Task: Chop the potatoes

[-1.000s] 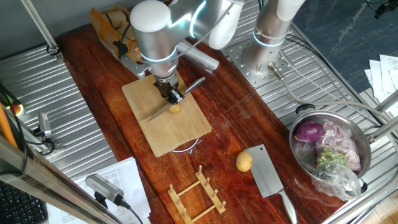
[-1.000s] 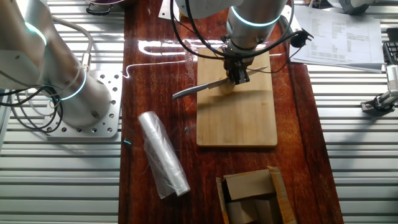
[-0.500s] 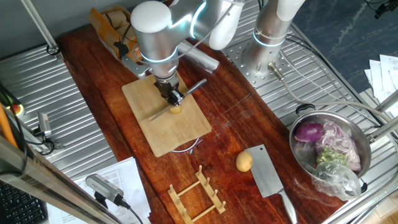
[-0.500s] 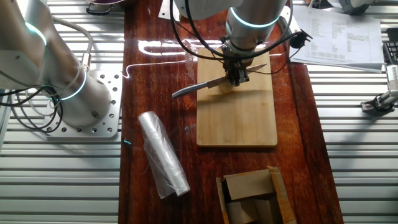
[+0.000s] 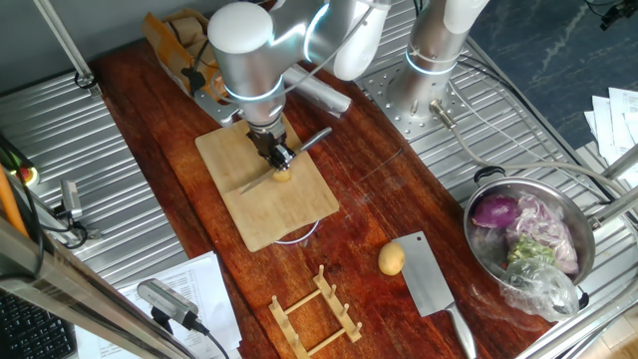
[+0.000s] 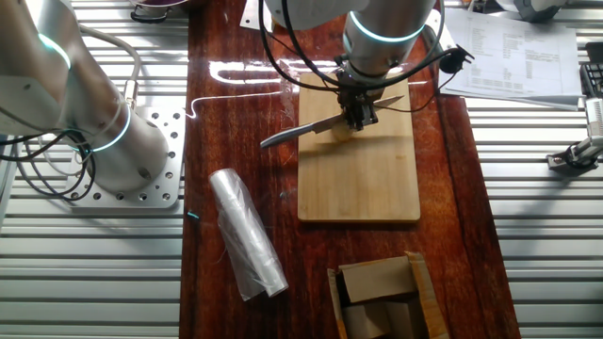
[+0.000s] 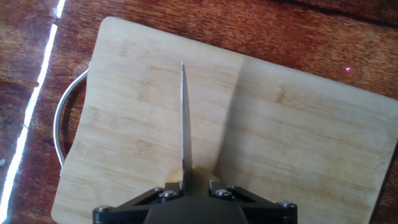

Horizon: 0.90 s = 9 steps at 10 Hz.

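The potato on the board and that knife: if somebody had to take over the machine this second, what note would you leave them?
Gripper: shut on the knife, blade edge-down over the cutting board.
Potato on the board: right under the blade; whether it is cut through cannot be seen.
Second potato: whole, on the table beside the cleaver.
Done: knife is in hand and lined up on the first potato.
Left: finish chopping that one, then bring the second potato to the board and chop it.

A potato [image 5: 282, 176] is lying on the board [image 5: 261, 199] under the knife [image 5: 261, 179]; another potato [image 5: 391, 259] is sitting beside the cleaver [image 5: 431, 279].
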Motion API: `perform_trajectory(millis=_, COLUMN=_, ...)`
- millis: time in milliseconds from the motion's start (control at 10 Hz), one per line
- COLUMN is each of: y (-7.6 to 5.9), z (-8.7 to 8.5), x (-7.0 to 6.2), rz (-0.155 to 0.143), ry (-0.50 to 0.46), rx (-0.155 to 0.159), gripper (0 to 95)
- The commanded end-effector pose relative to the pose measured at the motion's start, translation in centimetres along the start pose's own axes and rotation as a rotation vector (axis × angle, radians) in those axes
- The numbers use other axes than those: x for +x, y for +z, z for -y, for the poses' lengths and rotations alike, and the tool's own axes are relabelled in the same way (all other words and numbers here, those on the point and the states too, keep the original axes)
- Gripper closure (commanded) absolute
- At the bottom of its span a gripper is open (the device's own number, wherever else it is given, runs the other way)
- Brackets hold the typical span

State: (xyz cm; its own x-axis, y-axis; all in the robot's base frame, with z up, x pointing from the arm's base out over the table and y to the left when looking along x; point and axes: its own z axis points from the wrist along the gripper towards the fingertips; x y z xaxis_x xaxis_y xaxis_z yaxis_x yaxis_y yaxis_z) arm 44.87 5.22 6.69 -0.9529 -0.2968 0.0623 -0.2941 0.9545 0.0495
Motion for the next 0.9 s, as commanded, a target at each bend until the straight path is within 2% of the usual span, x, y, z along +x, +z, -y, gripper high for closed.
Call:
perform_trajectory(millis=100, y=-0.1, z=0.0, x=0.0, rz=0.002, ry=-0.001, rx=0.001, gripper=76.0)
perform_trajectory(millis=400, y=-0.1, z=0.0, x=0.1, rz=0.002, ry=-0.003, rx=0.001, gripper=76.0)
perform_trajectory(millis=900, y=-1.1, z=-0.3, x=1.4, rz=0.002, ry=-0.005, rx=0.001, gripper=76.0)
